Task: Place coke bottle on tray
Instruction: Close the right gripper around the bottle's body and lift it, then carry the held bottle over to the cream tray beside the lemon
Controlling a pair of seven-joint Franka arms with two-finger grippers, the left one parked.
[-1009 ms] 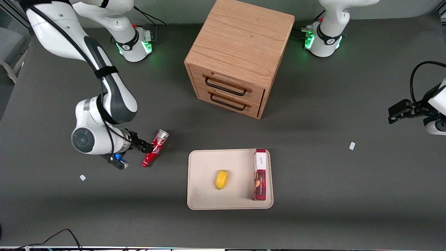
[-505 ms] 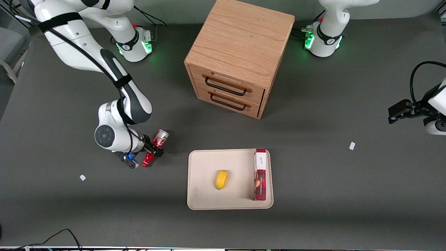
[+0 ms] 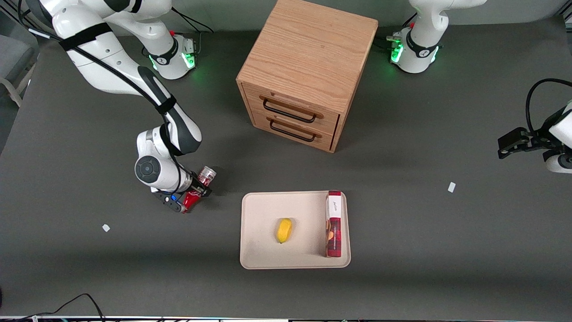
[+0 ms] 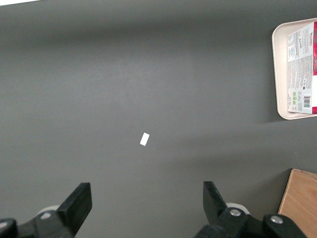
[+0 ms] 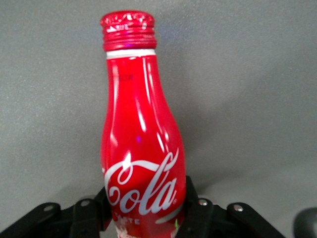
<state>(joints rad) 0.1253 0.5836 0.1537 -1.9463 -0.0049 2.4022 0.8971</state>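
Gripper (image 3: 193, 193) — fingers clamped on the coke bottle (image 3: 199, 187), which lies on the grey table (image 3: 402, 250) toward the working arm's end; tray (image 3: 259, 223) nearby, apart — holding yellow fruit (image 3: 283, 230) and red-and-white box (image 3: 334, 223); wooden drawer cabinet (image 3: 308, 71) farther from the camera.

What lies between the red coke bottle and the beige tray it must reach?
Nothing visible: bare table separates the small red coke bottle, held in the gripper, from the flat cream-beige tray. A yellow lemon-like fruit and a red-and-white box occupy part of the tray.

Even overhead light, soft shadows, glare on coke bottle (image 5: 141, 148).
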